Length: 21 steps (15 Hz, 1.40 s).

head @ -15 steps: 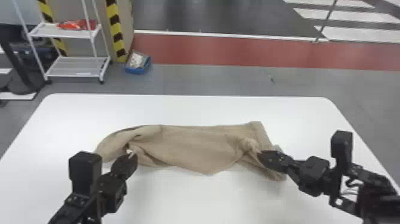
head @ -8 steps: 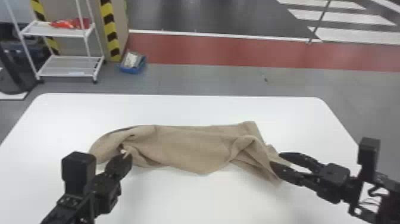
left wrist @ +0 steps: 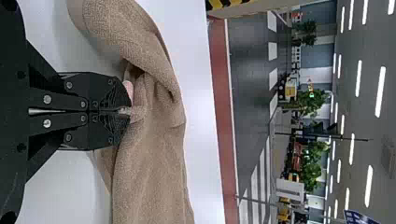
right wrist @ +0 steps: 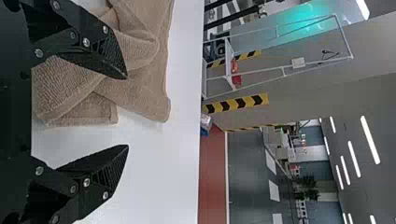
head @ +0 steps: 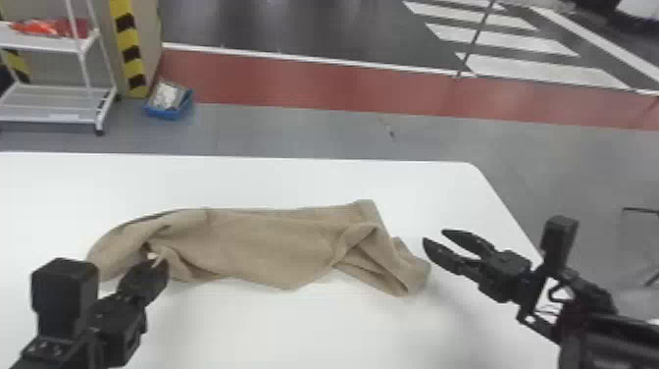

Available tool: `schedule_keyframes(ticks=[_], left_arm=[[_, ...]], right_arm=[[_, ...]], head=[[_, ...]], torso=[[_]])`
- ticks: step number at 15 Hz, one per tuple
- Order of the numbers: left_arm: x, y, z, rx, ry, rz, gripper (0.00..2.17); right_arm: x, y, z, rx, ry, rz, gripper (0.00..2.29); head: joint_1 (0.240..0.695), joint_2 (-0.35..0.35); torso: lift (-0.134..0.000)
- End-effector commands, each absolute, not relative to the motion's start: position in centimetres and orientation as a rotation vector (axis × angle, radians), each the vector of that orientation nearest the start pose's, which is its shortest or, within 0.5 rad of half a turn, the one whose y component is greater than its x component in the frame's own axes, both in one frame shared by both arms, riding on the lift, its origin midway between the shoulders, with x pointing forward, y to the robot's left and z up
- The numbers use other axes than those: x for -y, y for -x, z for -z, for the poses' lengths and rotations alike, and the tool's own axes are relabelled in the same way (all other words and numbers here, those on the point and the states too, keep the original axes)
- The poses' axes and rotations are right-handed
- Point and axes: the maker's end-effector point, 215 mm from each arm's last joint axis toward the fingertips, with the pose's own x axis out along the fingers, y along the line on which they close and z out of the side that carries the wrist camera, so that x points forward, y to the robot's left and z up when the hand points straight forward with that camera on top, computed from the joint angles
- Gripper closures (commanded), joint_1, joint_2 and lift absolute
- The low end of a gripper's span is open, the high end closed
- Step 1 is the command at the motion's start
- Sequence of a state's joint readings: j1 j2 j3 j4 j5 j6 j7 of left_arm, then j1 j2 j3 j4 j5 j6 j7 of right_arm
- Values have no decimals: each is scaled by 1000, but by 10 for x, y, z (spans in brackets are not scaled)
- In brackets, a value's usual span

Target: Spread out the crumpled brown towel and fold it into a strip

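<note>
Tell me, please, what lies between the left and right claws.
The head view shows most of the brown towel between the left claw and right claw, plus some bare table.

The long, brown, textured cloth towel (head: 274, 245) lies flat in its middle but rumpled at both ends. One end bunches at the left gripper's (head: 158, 263) closed tips, which seem to pinch a small fold; the other, creased and doubled over, lies near the open right gripper (head: 434, 235).
</note>
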<state>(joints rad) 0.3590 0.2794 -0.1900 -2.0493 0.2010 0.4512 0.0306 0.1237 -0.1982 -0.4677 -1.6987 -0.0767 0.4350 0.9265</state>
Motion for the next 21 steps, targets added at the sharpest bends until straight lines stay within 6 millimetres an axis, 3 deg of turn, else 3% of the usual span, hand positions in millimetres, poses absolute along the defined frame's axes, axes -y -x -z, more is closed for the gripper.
schedule_keyframes(ticks=[1, 5, 10, 19, 21], left_arm=[[-160, -452, 425, -385, -52, 262, 1355], [-161, -451, 428, -391, -55, 263, 1355], [-163, -452, 428, -390, -54, 261, 1355], [-164, -452, 430, -392, -54, 261, 1355], [-164, -453, 429, -390, -54, 260, 1355]], right_arm=[[354, -505, 428, -411, -28, -457, 532], [336, -522, 454, -462, 29, -474, 532], [337, -526, 467, -482, 63, -480, 650], [347, -527, 456, -447, 53, -471, 650], [348, -528, 461, -463, 59, -472, 650]], head=[[695, -242], [695, -216], [695, -194], [695, -202], [695, -203]], torso=[[-124], [-124], [-124], [-124], [-124]])
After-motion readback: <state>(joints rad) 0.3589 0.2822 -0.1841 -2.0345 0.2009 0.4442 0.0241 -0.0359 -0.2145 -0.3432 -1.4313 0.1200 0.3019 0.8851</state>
